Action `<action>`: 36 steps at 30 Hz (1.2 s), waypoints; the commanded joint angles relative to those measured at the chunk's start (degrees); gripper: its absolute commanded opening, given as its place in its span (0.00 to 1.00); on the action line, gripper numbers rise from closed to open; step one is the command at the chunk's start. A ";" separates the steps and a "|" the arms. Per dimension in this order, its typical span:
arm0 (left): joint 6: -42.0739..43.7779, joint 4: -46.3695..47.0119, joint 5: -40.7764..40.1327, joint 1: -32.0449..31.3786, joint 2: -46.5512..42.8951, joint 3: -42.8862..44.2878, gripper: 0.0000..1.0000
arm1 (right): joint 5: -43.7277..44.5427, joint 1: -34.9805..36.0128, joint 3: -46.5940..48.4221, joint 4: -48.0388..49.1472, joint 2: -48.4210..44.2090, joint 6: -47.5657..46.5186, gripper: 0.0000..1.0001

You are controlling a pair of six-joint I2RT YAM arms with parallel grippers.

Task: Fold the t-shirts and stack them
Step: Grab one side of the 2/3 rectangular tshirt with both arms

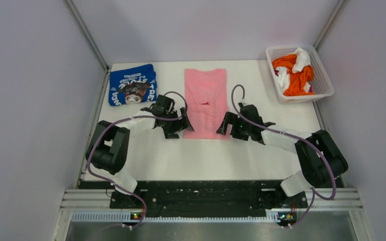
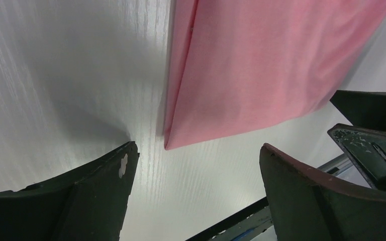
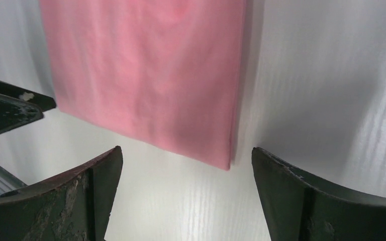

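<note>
The pink t-shirt [image 1: 206, 103] lies flat in the middle of the table, folded into a long strip. The blue t-shirt [image 1: 132, 84] with white lettering lies folded at the back left. My left gripper [image 1: 177, 128] is open and empty at the strip's near left corner; that corner [image 2: 173, 138] shows just ahead of the jaws in the left wrist view. My right gripper [image 1: 224, 125] is open and empty at the near right corner, which shows in the right wrist view [image 3: 221, 158]. Neither gripper touches the cloth.
A white lattice basket [image 1: 323, 79] with orange and white cloth stands at the back right. The table's near edge and a black rail run between the arm bases. Walls close in on both sides.
</note>
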 commanded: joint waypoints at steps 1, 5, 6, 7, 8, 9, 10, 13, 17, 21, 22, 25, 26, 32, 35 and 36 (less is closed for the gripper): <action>-0.45 3.31 -1.99 -0.87 1.26 -1.35 0.92 | 1.38 1.42 -1.89 -0.40 -1.55 2.09 0.98; -1.48 3.80 -3.53 -0.92 4.12 -0.82 0.72 | 3.79 1.41 -3.68 -0.49 -2.84 2.73 0.96; -1.70 4.06 -3.18 -0.92 4.70 -0.82 0.65 | 4.28 1.41 -3.87 -0.49 -3.21 3.07 0.95; -1.92 3.91 -3.15 -0.96 5.20 -0.81 0.59 | 4.45 1.42 -4.13 -0.55 -3.48 3.14 0.94; -2.11 3.53 -3.15 -1.02 5.56 -0.77 0.54 | 4.65 1.41 -4.27 -0.50 -3.86 3.10 0.92; -1.97 3.11 -3.22 -0.95 5.78 -0.89 0.52 | 5.09 1.41 -4.44 -0.49 -4.12 3.32 0.91; -1.78 2.72 -3.48 -1.01 5.77 -1.13 0.51 | 5.69 1.40 -4.62 -0.49 -4.25 3.54 0.89; -1.79 2.07 -4.37 -0.99 5.25 -2.30 0.49 | 6.30 1.43 -4.74 -0.49 -4.39 3.56 0.86; -1.62 0.94 -4.75 -1.01 4.71 -3.50 0.44 | 5.81 1.41 -4.73 -0.31 -3.81 3.63 0.85; -0.69 -1.61 -7.34 -1.00 3.22 -4.28 0.44 | 5.26 1.44 -4.46 0.08 -3.62 3.56 0.84; -0.60 -2.09 -8.09 -1.02 2.64 -4.51 0.44 | 5.25 1.41 -4.37 -0.12 -3.66 3.50 0.84; 0.02 -2.42 -9.17 -1.08 1.67 -5.36 0.44 | 5.05 1.41 -4.47 -0.22 -3.83 3.18 0.83; 0.07 -2.26 -8.84 -1.03 1.68 -5.72 0.43 | 4.88 1.49 -4.60 -0.22 -3.84 3.04 0.83; -1.35 1.52 -5.97 -1.15 2.07 -7.29 0.42 | 3.58 1.48 -5.44 1.16 -3.74 2.69 0.82; -1.68 2.76 -4.27 -2.18 3.99 -6.15 0.36 | 3.19 1.51 -5.21 1.13 -3.22 2.48 0.79; -1.73 2.71 -4.27 -2.77 4.38 -5.81 0.29 | 3.23 1.51 -5.12 1.14 -3.03 2.48 0.78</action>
